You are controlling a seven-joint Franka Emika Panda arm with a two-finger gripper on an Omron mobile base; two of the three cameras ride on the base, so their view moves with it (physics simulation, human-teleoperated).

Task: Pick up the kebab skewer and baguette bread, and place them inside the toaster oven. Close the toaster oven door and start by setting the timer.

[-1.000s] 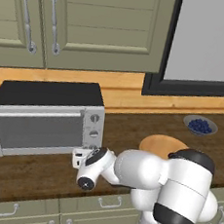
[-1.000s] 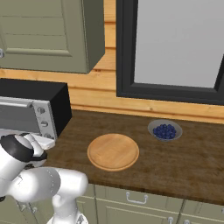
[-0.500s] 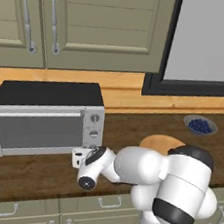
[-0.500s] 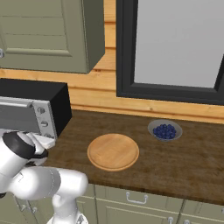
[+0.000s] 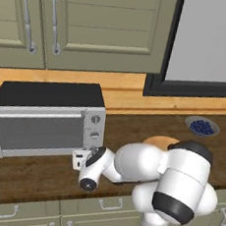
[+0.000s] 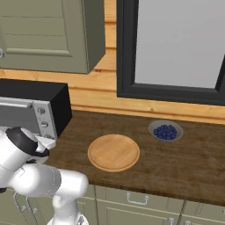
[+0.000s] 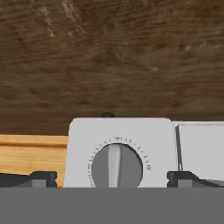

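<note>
The toaster oven (image 5: 45, 120) stands on the counter at the left with its door (image 5: 38, 133) shut and the bar handle along the top edge. My gripper (image 5: 78, 159) is open, low in front of the oven's right-hand knob panel (image 5: 95, 128). In the hand view a grey dial (image 7: 117, 166) with tick marks sits between my two dark fingertips (image 7: 41, 178), and my gripper (image 7: 112, 178) is not touching it. The right base view has the toaster oven (image 6: 39, 105) at its left edge. The kebab skewer and baguette bread are out of view.
A round wooden board (image 6: 113, 152) lies on the counter right of the oven, partly behind my arm (image 5: 159, 139). A small bowl of blueberries (image 5: 202, 126) sits further right near the wall. Cupboards hang above the oven, and a dark-framed window is at the right.
</note>
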